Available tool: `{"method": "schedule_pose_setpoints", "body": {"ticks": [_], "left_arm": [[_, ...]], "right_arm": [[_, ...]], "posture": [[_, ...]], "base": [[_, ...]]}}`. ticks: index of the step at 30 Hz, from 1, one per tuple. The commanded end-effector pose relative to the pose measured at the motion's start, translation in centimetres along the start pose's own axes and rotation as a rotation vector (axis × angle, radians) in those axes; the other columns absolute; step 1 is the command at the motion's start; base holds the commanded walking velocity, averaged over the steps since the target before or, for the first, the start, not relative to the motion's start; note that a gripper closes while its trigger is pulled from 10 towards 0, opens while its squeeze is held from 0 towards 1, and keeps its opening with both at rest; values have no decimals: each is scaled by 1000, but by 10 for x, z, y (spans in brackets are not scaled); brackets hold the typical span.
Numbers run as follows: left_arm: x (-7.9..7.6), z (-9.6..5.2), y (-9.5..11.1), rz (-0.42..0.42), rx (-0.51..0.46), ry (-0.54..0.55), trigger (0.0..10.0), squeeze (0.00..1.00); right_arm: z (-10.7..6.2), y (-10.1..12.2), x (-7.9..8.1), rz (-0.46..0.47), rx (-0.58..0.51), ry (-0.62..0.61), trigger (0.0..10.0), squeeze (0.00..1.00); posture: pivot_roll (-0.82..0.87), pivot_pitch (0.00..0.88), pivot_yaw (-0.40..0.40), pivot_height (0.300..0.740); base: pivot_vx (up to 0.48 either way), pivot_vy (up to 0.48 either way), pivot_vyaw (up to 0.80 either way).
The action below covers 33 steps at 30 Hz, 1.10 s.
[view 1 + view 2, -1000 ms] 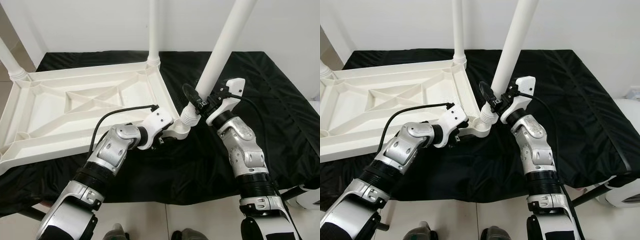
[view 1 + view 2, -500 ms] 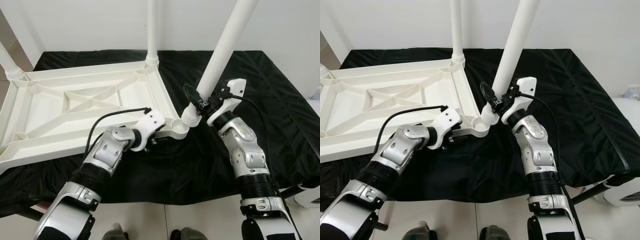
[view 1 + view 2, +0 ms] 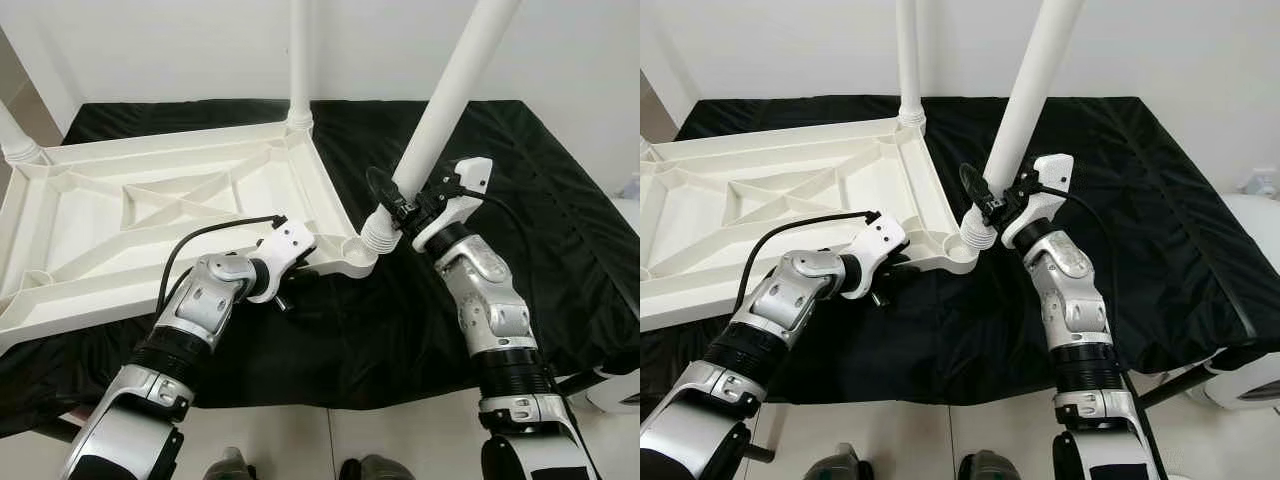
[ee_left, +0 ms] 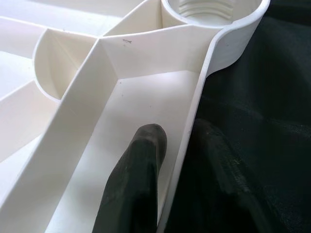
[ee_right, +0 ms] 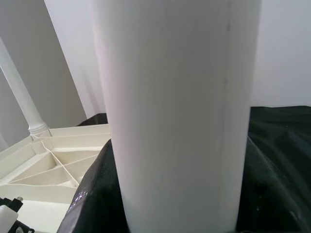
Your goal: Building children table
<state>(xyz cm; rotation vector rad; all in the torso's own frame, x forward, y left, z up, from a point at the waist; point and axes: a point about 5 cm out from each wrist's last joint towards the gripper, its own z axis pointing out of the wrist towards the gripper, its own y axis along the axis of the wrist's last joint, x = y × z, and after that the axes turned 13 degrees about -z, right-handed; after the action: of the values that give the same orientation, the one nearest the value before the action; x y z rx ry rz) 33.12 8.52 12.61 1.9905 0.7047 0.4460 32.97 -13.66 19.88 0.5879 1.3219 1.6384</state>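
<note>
The white tabletop [image 3: 150, 215] lies upside down on a black cloth. My right gripper [image 3: 402, 206] is shut on a long white leg [image 3: 440, 110] that leans to the right. The leg's ribbed lower end [image 3: 378, 228] rests at the tabletop's near right corner socket [image 3: 357, 256]. In the right wrist view the leg [image 5: 175, 111] stands between dark fingers [image 5: 90, 194]. My left gripper [image 3: 288, 288] is shut on the tabletop's near rim [image 4: 187, 145], one finger [image 4: 138, 170] inside it and the other outside, a little short of that socket [image 4: 214, 14].
Two more white legs stand on the tabletop: one [image 3: 298, 60] at the far right corner, one [image 3: 15, 135] at the far left. The black cloth [image 3: 520, 180] stretches to the right with free room. A white object [image 3: 622, 385] sits past its right edge.
My left gripper has slid leftward along the near rim, away from the corner socket. The right gripper and its leg have hardly moved.
</note>
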Motion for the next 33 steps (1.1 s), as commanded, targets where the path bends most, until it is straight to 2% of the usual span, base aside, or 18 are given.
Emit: {"method": "schedule_pose_setpoints", "body": {"ticks": [1, 8, 19, 29, 33], "left_arm": [[11, -2, -10, -15, -6, 210, 10000, 0], [4, -2, -5, -5, -23, 167, 10000, 0], [-23, -4, 10, 37, -83, 39, 10000, 0], [-29, -8, 11, 57, -88, 22, 10000, 0], [-30, -12, 10, 60, -88, 19, 10000, 0]], "right_arm": [[2, 3, 4, -1, -30, 5, 10000, 0], [2, -4, 8, 18, -33, 3, 10000, 0], [5, -26, 18, 96, -25, 17, 10000, 0], [8, -35, 18, 86, 5, 20, 10000, 0], [5, -38, 14, 52, 40, 13, 10000, 0]], "posture": [[-20, 17, -29, 740], [-21, 14, -28, 740], [4, 0, -43, 740], [18, 0, -49, 740], [24, 0, -55, 740]], "base": [[0, 0, 0], [0, 0, 0], [0, 0, 0], [0, 0, 0], [0, 0, 0]]}}
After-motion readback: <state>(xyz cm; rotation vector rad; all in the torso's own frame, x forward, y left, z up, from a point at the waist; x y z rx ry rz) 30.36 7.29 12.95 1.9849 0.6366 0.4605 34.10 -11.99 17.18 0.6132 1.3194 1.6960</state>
